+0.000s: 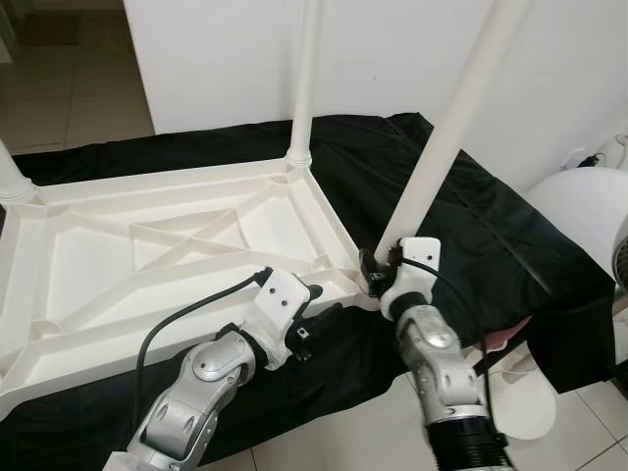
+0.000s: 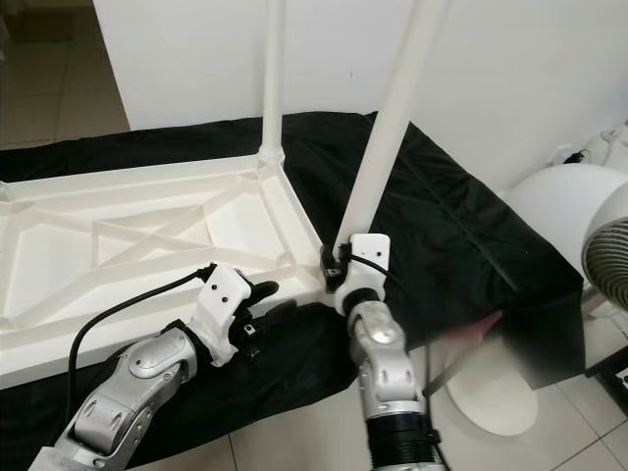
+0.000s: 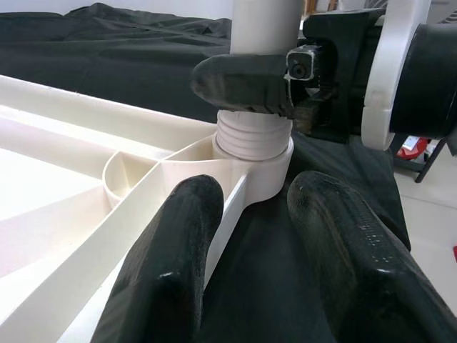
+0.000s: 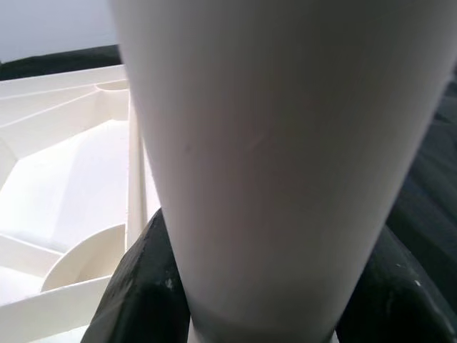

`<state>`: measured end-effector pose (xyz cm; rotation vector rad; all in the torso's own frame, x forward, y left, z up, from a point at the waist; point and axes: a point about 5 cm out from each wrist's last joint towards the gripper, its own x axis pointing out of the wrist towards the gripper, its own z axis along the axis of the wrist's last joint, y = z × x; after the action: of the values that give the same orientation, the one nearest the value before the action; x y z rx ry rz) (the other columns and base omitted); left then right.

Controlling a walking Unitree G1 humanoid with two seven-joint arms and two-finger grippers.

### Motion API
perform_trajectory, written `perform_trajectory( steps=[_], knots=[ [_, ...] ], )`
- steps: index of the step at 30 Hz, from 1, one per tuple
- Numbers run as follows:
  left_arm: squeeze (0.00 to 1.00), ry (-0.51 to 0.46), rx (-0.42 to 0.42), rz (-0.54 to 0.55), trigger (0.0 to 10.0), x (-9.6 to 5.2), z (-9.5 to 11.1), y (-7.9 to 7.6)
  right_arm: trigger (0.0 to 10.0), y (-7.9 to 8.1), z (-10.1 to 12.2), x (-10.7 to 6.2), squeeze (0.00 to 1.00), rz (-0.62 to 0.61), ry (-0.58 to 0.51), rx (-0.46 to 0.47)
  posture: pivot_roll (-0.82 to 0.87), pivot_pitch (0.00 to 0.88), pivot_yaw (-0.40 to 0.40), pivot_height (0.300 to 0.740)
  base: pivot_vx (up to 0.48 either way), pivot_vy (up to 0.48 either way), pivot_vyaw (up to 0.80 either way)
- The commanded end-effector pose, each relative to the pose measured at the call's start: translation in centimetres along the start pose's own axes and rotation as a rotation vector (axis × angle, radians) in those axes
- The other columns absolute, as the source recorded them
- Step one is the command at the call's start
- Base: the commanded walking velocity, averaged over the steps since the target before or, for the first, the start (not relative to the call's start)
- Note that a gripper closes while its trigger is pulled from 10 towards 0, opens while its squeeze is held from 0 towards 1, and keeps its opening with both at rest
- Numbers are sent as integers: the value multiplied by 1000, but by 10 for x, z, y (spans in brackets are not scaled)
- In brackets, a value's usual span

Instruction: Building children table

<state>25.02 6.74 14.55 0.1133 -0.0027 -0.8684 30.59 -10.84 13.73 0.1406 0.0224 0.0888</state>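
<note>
Tabletop [image 1: 147,245]: lying upside down on the black cloth [image 1: 491,235], ribbed underside facing up; its left edge is running out of the eye views.
Far-left leg [image 1: 12,175]: standing in the tabletop's left far corner, only its base showing.
Back leg [image 1: 304,78]: standing upright in the socket at the tabletop's far right corner, its top cut off.
Left gripper [image 1: 324,306]: lying at the tabletop's near right edge, just left of the near corner socket [image 3: 253,161]; fingers [image 3: 171,264] spread apart, straddling the rim without pinching it.
Near leg [image 1: 451,128]: sitting in the near right corner socket and leaning to the right; its threaded end is showing just above the socket in the left wrist view, and its top is out of frame.
Right gripper [image 1: 378,270]: at the near leg's base, right above the socket, fingers [image 4: 143,286] closing on the leg from both sides.
Hard to make out: how far the threads are seated, since the gripper is covering part of the joint.
Fan [image 1: 589,255]: standing right of the tabletop, beyond the cloth, partly cut by the frame edge.
Floor [image 1: 69,108]: pale tiles showing left of the wall behind the tabletop.
</note>
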Motion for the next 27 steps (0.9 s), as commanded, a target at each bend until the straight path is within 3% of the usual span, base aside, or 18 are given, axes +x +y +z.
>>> perform_trajectory(
  steps=[1, 4, 5, 6, 7, 19, 20, 21, 27],
  knots=[
    [0, 1, -9, -46, 10000, 0, 0, -5, 10000, 10, -18, -4, 0, -14, 95, 94, -1, 41, -61, 740, 0, 0, 0],
    [0, 2, -8, -48, 10000, 0, 0, -6, 10000, 10, -15, -4, 0, -13, 86, 87, -3, 39, -59, 740, 0, 0, 0],
    [0, 2, -7, -52, 10000, 0, 0, -6, 10000, 8, -13, -4, 231, -10, 80, 89, -3, 39, -59, 740, 0, 0, 0],
    [0, 2, -7, -52, 10000, 0, 0, -6, 10000, 8, -13, -4, 231, -10, 80, 89, -3, 39, -59, 740, 0, 0, 0],
    [0, 3, -6, -56, 10000, 0, -1, -6, 10000, 5, -11, -5, 1000, -3, 74, 83, -9, 36, -59, 740, 0, 0, 0],
    [0, 6, -3, -58, 10000, 1, -1, -6, 10000, -9, -5, -10, 1000, 107, 50, 40, -6, 30, -59, 740, 0, 0, 0],
    [0, 7, -4, -58, 10000, 0, -1, -6, 10000, -15, -4, -11, 945, 153, 48, 11, -6, 29, -59, 740, 0, 0, 0],
    [0, 7, -4, -58, 10000, 0, -1, -6, 10000, -22, -3, -12, 0, 218, 52, -11, -7, 27, -55, 740, 0, 0, 0],
    [0, 7, -1, -60, 10000, 0, -1, -5, 10000, -37, 1, -9, 0, 330, 38, -83, -9, 23, -51, 740, 0, 0, 0]
  ],
)
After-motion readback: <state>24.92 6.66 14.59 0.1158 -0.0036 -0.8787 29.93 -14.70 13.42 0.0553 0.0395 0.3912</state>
